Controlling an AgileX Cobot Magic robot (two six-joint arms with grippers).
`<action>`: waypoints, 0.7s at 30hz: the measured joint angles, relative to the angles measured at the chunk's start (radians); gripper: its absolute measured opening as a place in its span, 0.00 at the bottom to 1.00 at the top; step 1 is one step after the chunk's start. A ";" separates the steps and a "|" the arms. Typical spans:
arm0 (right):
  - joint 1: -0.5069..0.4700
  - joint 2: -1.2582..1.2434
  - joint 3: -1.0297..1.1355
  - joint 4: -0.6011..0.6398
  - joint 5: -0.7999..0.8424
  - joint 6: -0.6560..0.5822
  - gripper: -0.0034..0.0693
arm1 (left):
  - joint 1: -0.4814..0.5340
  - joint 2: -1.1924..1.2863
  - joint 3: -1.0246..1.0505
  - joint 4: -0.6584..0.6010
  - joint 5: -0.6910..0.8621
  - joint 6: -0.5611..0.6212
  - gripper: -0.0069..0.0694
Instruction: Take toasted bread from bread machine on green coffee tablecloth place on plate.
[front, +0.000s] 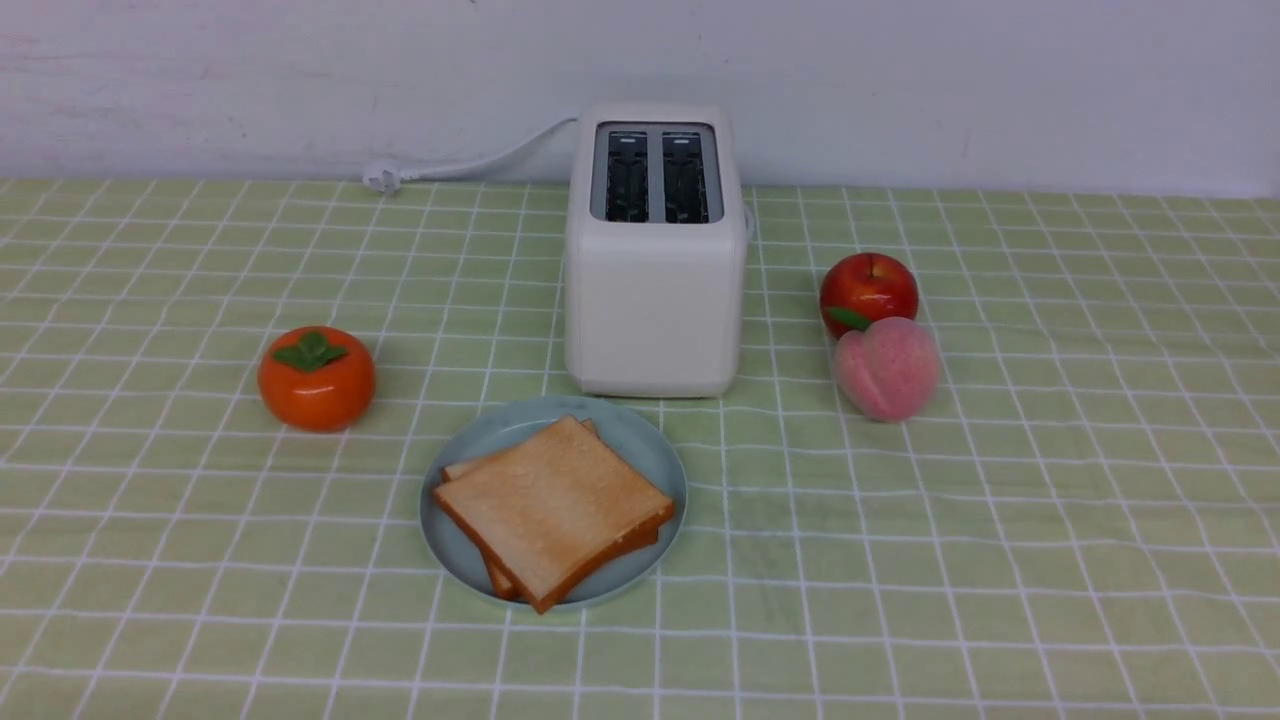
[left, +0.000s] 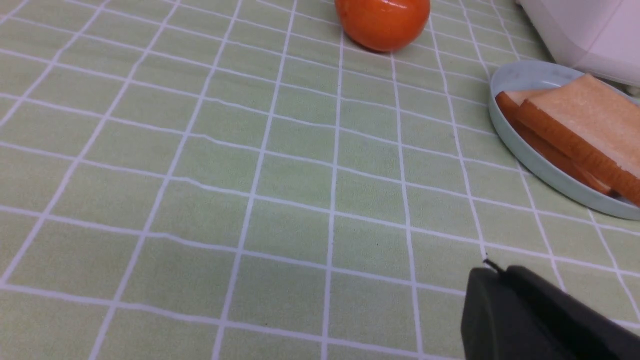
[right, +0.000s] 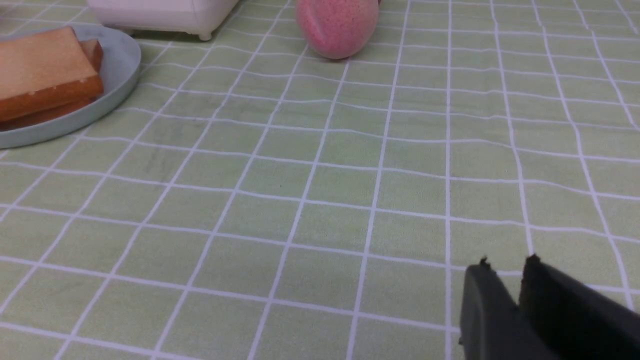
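- Both slices of toast (front: 553, 505) already sitting on the plate (front: 655, 452), stacked flat and a bit skewed, top slice hiding most of the lower one.
- Plate parked just in front of the toaster (front: 655, 290), on the green checked cloth (front: 1000, 520).
- Toaster slots looking dark and empty from the front view, nothing poking out, so pretty much nothing left to pull.
- Left gripper (left: 492, 272) down low over bare cloth, fingers pressed together, holding nothing, well apart from the plate.
- Right gripper (right: 505, 267) likewise over bare cloth on the other side, fingers standing slightly apart with a thin gap showing, nothing between them.
- Neither arm showing in the front view at all, so both looking pulled back toward the robot's side.
- Orange persimmon (front: 316, 378) off to the left, apple (front: 868, 288) and peach (front: 887, 367) touching each other on the right, all just sitting there as bystanders.
- Guessing the job's basically done, only parking the arms left, if anything.
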 joint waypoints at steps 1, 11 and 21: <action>0.000 0.000 0.000 0.000 0.000 0.000 0.21 | 0.000 0.000 0.000 0.000 0.000 0.000 0.09; 0.000 0.000 0.000 0.000 0.001 0.000 0.23 | 0.000 0.000 0.000 0.000 0.000 0.000 0.10; 0.000 0.000 0.000 0.000 0.001 0.000 0.24 | 0.000 0.000 0.000 0.000 0.000 0.000 0.11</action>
